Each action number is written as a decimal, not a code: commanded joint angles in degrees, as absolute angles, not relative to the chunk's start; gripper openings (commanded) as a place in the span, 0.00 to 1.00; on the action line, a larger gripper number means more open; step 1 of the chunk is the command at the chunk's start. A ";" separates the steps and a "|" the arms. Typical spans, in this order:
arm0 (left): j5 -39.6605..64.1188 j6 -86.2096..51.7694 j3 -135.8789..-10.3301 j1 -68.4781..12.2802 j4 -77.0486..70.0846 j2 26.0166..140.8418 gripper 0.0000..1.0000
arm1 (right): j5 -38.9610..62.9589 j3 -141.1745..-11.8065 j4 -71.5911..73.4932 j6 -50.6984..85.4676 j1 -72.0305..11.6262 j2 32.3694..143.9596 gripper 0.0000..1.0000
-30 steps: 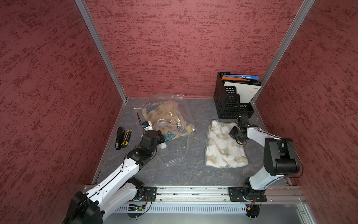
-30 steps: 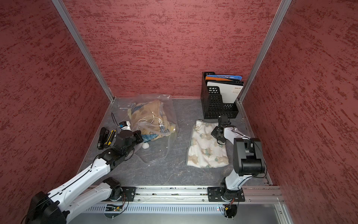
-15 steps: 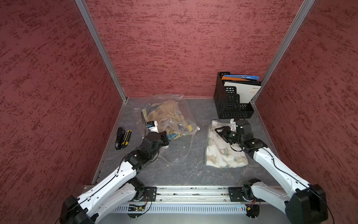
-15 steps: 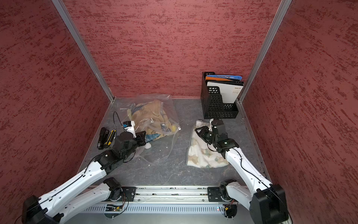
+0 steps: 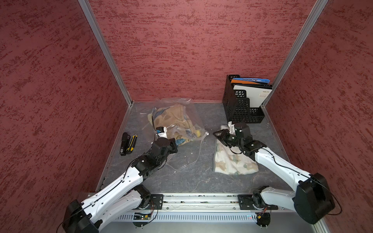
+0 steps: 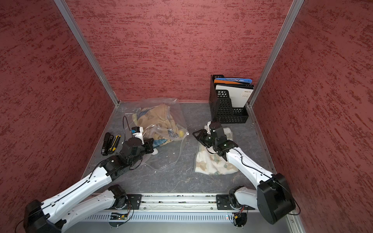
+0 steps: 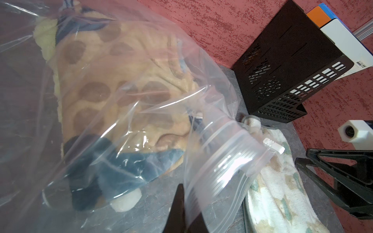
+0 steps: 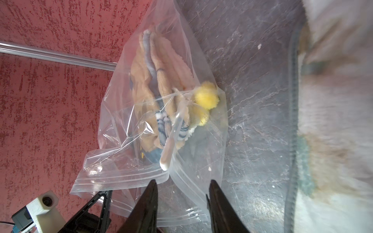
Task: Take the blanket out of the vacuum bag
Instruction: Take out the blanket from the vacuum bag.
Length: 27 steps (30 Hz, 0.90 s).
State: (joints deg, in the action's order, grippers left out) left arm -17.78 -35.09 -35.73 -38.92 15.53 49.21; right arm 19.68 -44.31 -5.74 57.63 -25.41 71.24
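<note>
— Where's the bag (image 5: 187, 113)?
— Well away from the rack (image 5: 242, 113), on the left arm's side of it, with the tan blanket (image 5: 171, 116) wholly inside. A white cloth (image 5: 232, 163) lies just in front of the rack; ignore it.
— And the grippers?
— The left gripper (image 7: 181, 201) is clenched on the bag's zip strip (image 7: 222, 161). The right gripper (image 8: 182, 203) is empty, jaws apart, aimed at the mouth from the rack side.
— So how should it go in?
— Between the lips, I think, not onto them. The mouth looks parted, though how wide I can't tell. Take a thick fold of the blanket's blue end, nearest the strip, and draw it toward the rack while the left pins the plastic. Pinch film along with fleece and the whole bag will likely drag.
</note>
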 commanded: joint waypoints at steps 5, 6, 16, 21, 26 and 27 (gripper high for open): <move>-18.89 -35.24 -36.04 -39.15 15.29 48.82 0.00 | 21.46 -46.20 -2.70 56.44 -27.45 73.74 0.39; -19.14 -35.39 -36.00 -39.18 15.17 48.78 0.00 | 21.40 -46.00 -2.42 56.71 -27.74 73.85 0.39; -17.28 -37.79 -33.85 -39.20 12.58 48.86 0.00 | 10.27 -36.12 9.45 70.82 -41.04 73.11 0.31; -16.33 -37.44 -34.44 -40.12 13.15 50.13 0.00 | 5.92 -36.11 18.20 75.39 -48.60 77.53 0.21; -16.91 -37.02 -34.55 -40.65 12.98 49.56 0.00 | 4.71 -37.34 24.21 78.36 -51.15 83.12 0.22; -16.73 -36.90 -34.59 -40.64 12.83 49.36 0.00 | 5.04 -38.20 25.24 78.57 -51.20 85.87 0.23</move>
State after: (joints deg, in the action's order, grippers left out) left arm -17.41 -37.26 -34.57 -40.29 14.15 49.93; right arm 8.05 -35.70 18.39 75.70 -50.78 82.41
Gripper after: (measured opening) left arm 0.047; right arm 0.224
